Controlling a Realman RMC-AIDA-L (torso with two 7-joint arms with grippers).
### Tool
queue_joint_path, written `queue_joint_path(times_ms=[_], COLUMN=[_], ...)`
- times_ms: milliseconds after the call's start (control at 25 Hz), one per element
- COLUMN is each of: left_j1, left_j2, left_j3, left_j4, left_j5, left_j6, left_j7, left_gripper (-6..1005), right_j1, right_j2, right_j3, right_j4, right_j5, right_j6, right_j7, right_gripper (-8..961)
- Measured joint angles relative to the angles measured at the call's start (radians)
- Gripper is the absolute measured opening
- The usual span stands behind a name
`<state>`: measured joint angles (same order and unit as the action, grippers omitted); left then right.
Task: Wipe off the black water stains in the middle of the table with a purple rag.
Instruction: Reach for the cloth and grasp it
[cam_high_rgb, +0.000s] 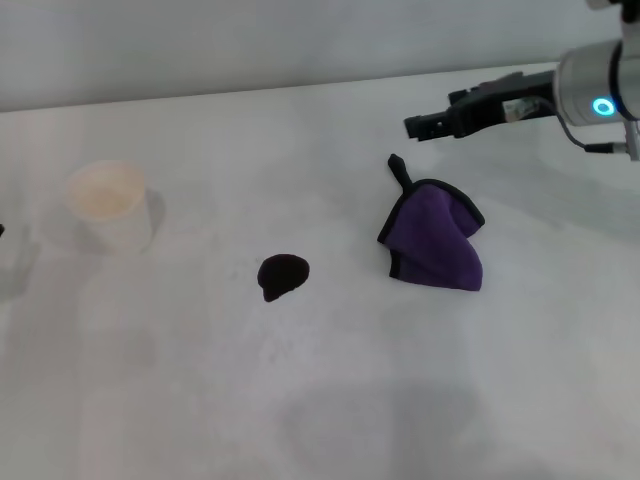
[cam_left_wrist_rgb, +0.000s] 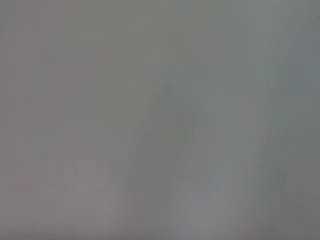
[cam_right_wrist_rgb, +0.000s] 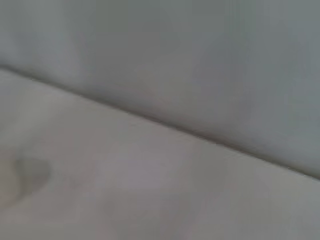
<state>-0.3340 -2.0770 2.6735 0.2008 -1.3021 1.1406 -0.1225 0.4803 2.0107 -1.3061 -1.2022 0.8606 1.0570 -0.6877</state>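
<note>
A crumpled purple rag with black trim lies on the white table, right of centre. The black water stain, a small glossy blob, sits near the middle of the table, to the left of the rag and apart from it. My right gripper hovers above the far right part of the table, behind the rag and not touching it. The right wrist view holds table, the wall behind it and part of the cup at the left edge. My left gripper is out of view, and the left wrist view is a plain grey blur.
A white paper cup stands upright at the left of the table, well away from the stain. A pale wall runs along the table's far edge.
</note>
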Motion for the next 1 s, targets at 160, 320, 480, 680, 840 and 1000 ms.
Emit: queue_joint_path(times_ms=[160,320,480,680,840,1000], left_j1=[-0.028,-0.052,-0.072,-0.09,-0.1,-0.103], left_j2=[0.0,0.0,-0.002,-0.002,-0.002,-0.004], left_j3=[0.0,-0.001,-0.001,-0.001,0.001,0.003], left_j4=[0.0,0.0,0.0,0.0,0.0,0.004], left_j5=[0.003,0.002,0.001,0.001,0.003,0.005], left_j6=[-0.003,-0.005,-0.007,-0.014,-0.018,-0.023], left_j7=[0.002,0.001,0.0,0.0,0.0,0.0], left_gripper=[891,892,892,892,892,892], right_j1=[0.009,0.013,0.018,0.057,0.087,0.117], right_j2=[0.001,0.002,0.002,0.002,0.003,0.003], right_j3=[-0.055,-0.112,-0.147,-0.159,-0.182,-0.188], right_j4=[-0.112,-0.145,-0.102,0.01,0.077,0.132], right_j5=[-0.109,-0.192,-0.218,-0.227,-0.26,-0.275], right_j6=[0.126,0.191,0.187,0.154,0.137,0.12], right_j7=[0.133,0.227,0.248,0.244,0.235,0.233], right_gripper=[814,813,812,813,814,777])
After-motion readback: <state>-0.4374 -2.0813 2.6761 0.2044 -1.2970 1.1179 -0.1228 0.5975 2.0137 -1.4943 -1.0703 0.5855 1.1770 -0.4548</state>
